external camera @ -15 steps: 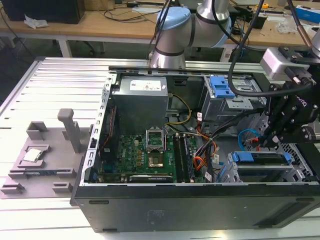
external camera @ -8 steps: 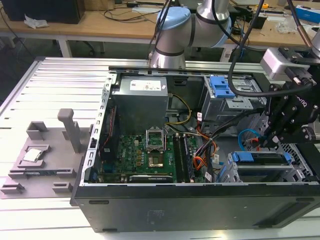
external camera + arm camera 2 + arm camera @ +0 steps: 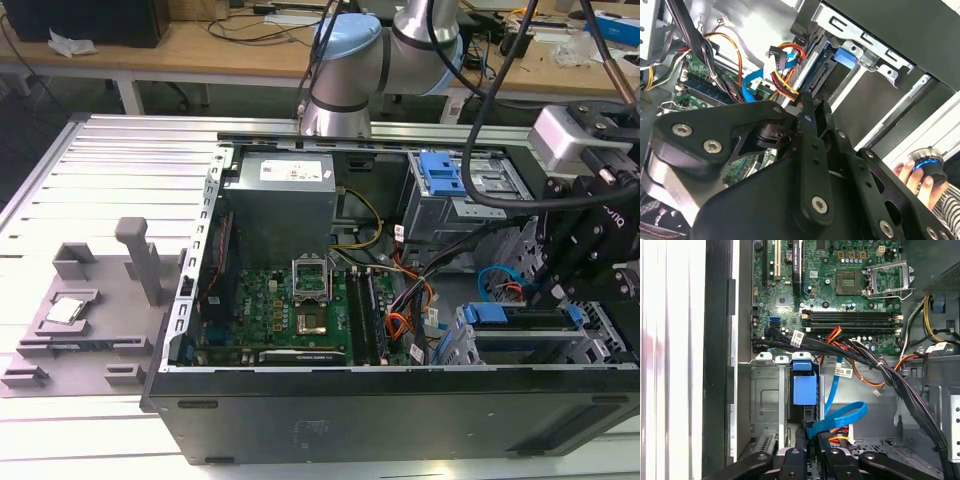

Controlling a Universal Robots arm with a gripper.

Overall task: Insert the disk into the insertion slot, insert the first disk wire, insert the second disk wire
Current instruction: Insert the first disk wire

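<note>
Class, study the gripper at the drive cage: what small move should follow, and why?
Probably a small opening of the black gripper at the rear edge of the silver disk in its blue plastic frame. That disk already lies in the low silver perforated cage, and the flat blue cable ends right at the gripper, so its plug seems ready to be let go.

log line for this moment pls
disk: in insertion slot | gripper: low at disk's connector end, beside blue wire | wire seating: cannot tell
</note>
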